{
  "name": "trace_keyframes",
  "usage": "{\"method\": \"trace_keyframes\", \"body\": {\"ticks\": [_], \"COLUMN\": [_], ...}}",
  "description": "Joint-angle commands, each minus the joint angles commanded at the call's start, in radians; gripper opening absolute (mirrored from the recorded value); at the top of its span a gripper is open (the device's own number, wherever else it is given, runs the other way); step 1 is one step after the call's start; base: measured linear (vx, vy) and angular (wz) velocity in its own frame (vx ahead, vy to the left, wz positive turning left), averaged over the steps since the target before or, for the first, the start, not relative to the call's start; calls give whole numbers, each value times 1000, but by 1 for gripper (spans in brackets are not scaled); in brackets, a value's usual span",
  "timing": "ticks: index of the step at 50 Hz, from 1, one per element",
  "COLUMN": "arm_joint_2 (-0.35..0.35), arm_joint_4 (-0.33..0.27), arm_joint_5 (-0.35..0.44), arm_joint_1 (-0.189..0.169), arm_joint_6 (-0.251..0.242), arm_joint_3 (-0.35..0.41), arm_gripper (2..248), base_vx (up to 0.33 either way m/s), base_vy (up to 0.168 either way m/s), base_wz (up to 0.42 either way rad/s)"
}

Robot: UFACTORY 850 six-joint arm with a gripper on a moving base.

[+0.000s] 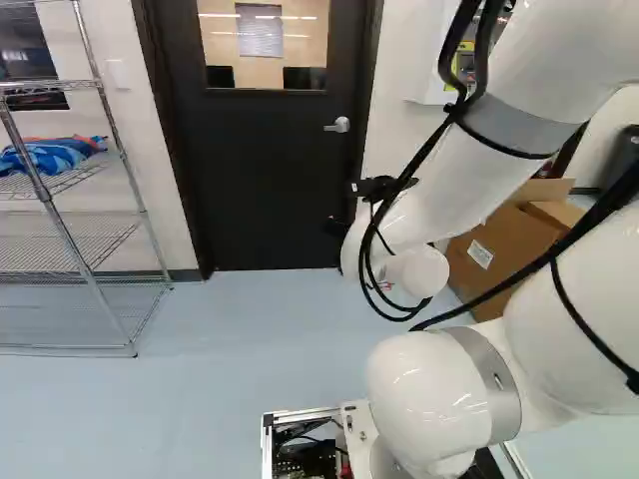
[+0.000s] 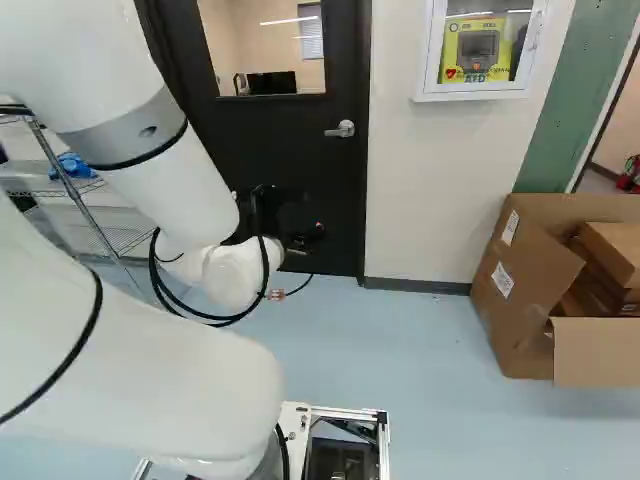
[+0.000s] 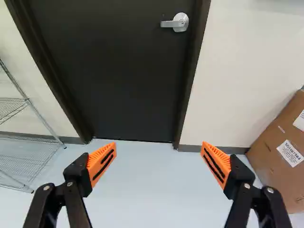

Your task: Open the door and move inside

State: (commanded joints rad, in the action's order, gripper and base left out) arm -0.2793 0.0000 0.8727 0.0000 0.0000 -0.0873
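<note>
A dark door [image 1: 270, 170] with a window in its upper part stands closed ahead of the arm. Its silver lever handle [image 1: 339, 125] is on the door's right side, also visible as the handle [image 2: 342, 130] in the right base view. The gripper [image 2: 290, 228] shows dark against the door, lower than the handle, its fingertips hard to make out there. In the wrist view the gripper [image 3: 158, 152] is open wide, with nothing between its orange pads. The door [image 3: 118, 71] and the handle [image 3: 176, 22] are ahead of it, apart from the fingers.
A wire shelf rack [image 1: 85, 215] with blue cloth on it stands left of the door. To the door's right, an opened cardboard box [image 2: 520, 290] sits on the floor by the wall. A white cabinet [image 2: 480, 95] holding a yellow device hangs above, between door and green column [image 2: 572, 100].
</note>
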Motion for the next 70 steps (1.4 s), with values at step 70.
{"method": "trace_keyframes", "body": {"ticks": [70], "arm_joint_2": [0], "arm_joint_4": [0], "arm_joint_5": [0], "arm_joint_1": [0], "arm_joint_6": [0], "arm_joint_3": [0], "arm_gripper": [247], "base_vx": [121], "base_vy": [86], "base_wz": [-224]}}
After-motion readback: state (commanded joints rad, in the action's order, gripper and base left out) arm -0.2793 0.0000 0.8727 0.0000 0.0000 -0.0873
